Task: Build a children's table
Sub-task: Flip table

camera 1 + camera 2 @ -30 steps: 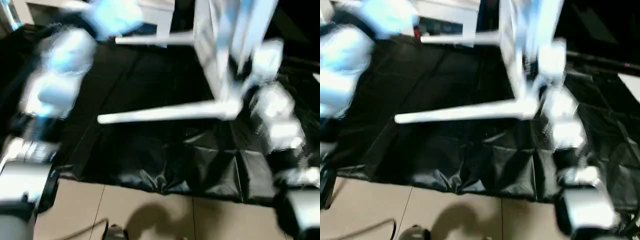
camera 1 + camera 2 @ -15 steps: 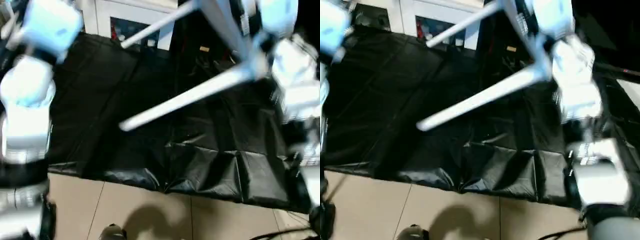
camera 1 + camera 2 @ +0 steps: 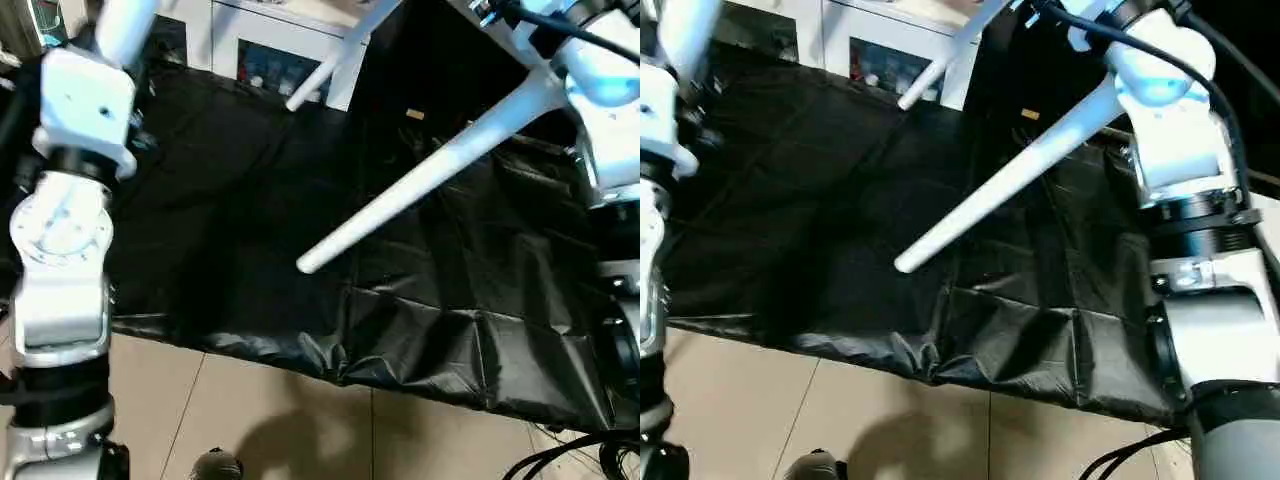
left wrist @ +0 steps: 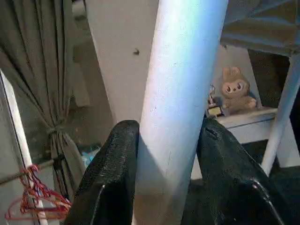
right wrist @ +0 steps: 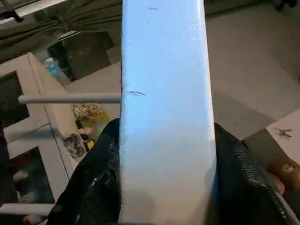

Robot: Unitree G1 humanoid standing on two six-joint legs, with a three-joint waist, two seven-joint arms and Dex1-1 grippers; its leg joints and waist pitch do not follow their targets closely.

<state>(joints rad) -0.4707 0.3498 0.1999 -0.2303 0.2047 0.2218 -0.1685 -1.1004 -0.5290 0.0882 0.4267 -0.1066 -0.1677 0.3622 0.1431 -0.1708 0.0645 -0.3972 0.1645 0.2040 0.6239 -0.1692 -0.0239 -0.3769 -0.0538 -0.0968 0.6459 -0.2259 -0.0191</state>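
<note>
Your left pincer (image 4: pixel 168 187) clamps a table leg (image 4: pixel 180 93); right pincer (image 5: pixel 164 187) grips the tabletop rim (image 5: pixel 164 93). Uneven lifting could twist the table loose.

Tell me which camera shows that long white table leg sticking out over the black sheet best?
The left eye view: the table leg shows nearly whole, slanting down to its free tip above the black sheet. The right eye view shows it much the same. The left wrist view shows a white tube between the left claw fingers, close up.
</note>
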